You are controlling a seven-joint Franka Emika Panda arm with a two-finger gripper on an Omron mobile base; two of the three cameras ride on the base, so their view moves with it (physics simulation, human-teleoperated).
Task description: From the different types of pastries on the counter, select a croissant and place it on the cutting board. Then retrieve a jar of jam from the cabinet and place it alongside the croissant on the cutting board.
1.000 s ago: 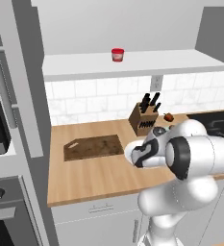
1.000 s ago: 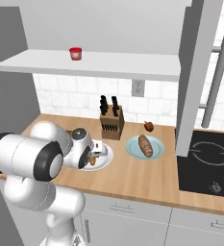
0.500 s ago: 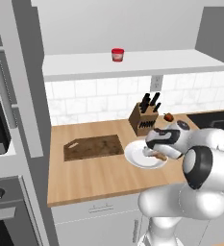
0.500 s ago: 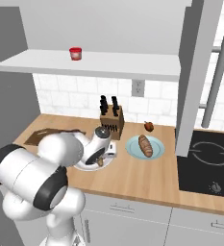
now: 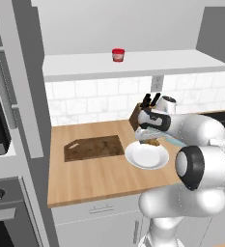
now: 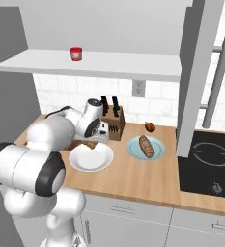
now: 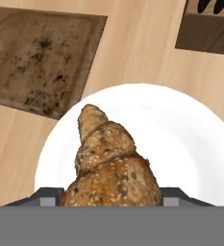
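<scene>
My gripper (image 5: 150, 139) (image 6: 91, 143) (image 7: 111, 194) is shut on the golden-brown croissant (image 7: 108, 163) (image 6: 89, 144) and holds it just over the round white plate (image 7: 180, 139) (image 5: 147, 157) (image 6: 91, 159). The dark cutting board (image 5: 94, 147) (image 7: 36, 62) lies on the counter (image 5: 99, 173) to the plate's left, bare. On the cabinet shelf (image 5: 133, 65) (image 6: 85, 65) stands the red jar of jam (image 5: 118, 54) (image 6: 76, 53). The oblong pastry (image 6: 145, 145) lies on a blue plate, and the tiny red-topped one (image 6: 149, 127) sits behind it.
A knife block (image 6: 115, 126) (image 7: 205, 24) stands against the tiled wall right behind the gripper. A tall grey panel (image 6: 193, 72) and a black cooktop (image 6: 205, 164) lie to the right. An oven column (image 5: 7, 144) bounds the counter's left end.
The arm has risen a little over the white plate. The gripper now holds the croissant, raised slightly off the plate.
</scene>
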